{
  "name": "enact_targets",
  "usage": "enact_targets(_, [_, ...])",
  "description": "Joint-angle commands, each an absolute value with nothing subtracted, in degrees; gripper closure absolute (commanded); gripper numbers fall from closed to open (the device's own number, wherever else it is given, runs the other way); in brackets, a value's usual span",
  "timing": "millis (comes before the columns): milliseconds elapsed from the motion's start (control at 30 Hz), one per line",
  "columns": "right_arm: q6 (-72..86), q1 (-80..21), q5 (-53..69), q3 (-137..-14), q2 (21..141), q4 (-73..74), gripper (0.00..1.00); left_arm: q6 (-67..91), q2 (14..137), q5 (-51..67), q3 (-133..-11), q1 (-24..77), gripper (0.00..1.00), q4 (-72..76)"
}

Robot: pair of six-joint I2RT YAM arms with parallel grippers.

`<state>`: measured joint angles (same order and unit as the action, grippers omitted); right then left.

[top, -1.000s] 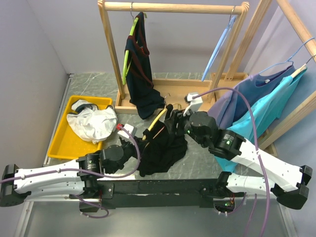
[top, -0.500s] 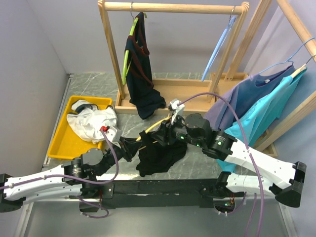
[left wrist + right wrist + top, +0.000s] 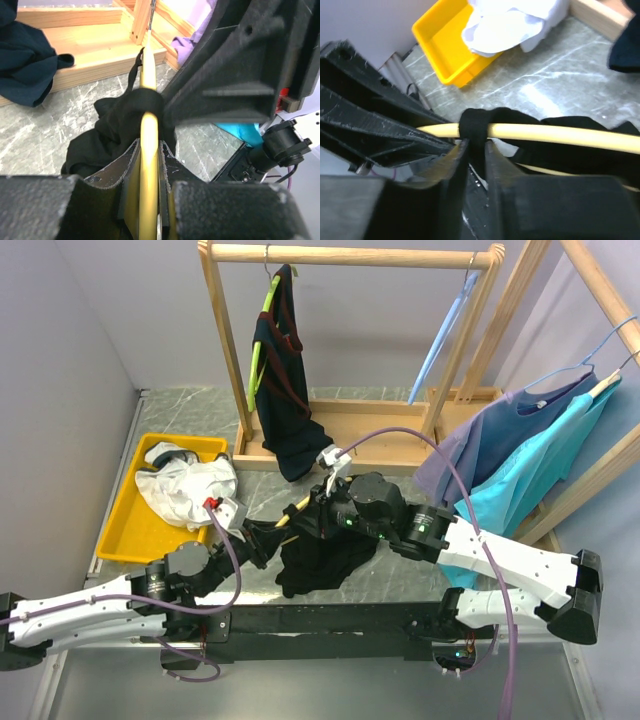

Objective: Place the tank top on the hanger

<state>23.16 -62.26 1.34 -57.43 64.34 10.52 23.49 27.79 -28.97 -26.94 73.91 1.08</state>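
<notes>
tank top (image 3: 322,558) strap's looped over the hanger (image 3: 545,134), left gripper (image 3: 148,156) clamping it steady so right gripper (image 3: 476,148), pinched on the strap, can probably slide it along.

A robotics lab test cell: plain grey partition walls (image 3: 90,340) box in a marble-patterned tabletop (image 3: 190,410). Two white robot arms (image 3: 500,560) are bolted at 6 o'clock, a wooden garment rack (image 3: 350,255) stands at 12, and a yellow bin (image 3: 125,530) sits at 9.

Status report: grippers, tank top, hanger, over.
Left gripper shut on hanger. Right gripper pinching tank top strap, looped over hanger arm. Rest bunched on table. No obstruction seen.
</notes>
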Motion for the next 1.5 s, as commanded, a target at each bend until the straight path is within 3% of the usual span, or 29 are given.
enact_targets(0, [26.8,-62.4,-8.86,-60.47,63.2,10.63,0.8,24.61,25.32,-28.04,-25.5,74.18,0.99,8.08])
enact_targets(133, [29.26,-61.79,-17.12,-61.61,61.35,14.84,1.0,24.79,23.3,-28.12,-24.0,74.18,0.99,9.31])
enact_targets(333, [31.29,-61.61,-24.08,-65.74,63.9,23.2,1.0,24.35,20.49,-28.48,-22.5,74.09,0.99,11.42])
enact_targets(367, [31.99,-61.61,-25.74,-65.66,63.81,23.55,0.99,24.08,20.04,-28.56,-21.98,74.09,0.99,12.12])
enact_targets(400, [31.91,-61.7,-25.49,-65.39,63.55,23.55,0.77,24.08,19.69,-29.0,-21.71,74.09,0.99,12.48])
enact_targets(500, [30.23,-62.31,-25.3,-65.13,62.5,22.67,0.47,23.73,18.2,-29.79,-20.66,74.09,0.99,14.32])
enact_targets(800, [32.87,-62.58,-36.2,-58.81,52.83,23.55,0.38,22.68,12.92,-30.32,-18.02,74.18,0.99,18.54])
enact_targets(1100, [34.45,-62.49,-47.37,-58.44,44.39,24.7,0.37,19.43,8.88,-33.3,-23.28,74.09,0.99,16.7])
enact_targets(1467, [32.61,-62.49,-49.31,-66.87,42.1,30.23,0.36,6.34,26.71,-42.98,-40.33,74.09,0.99,15.81])
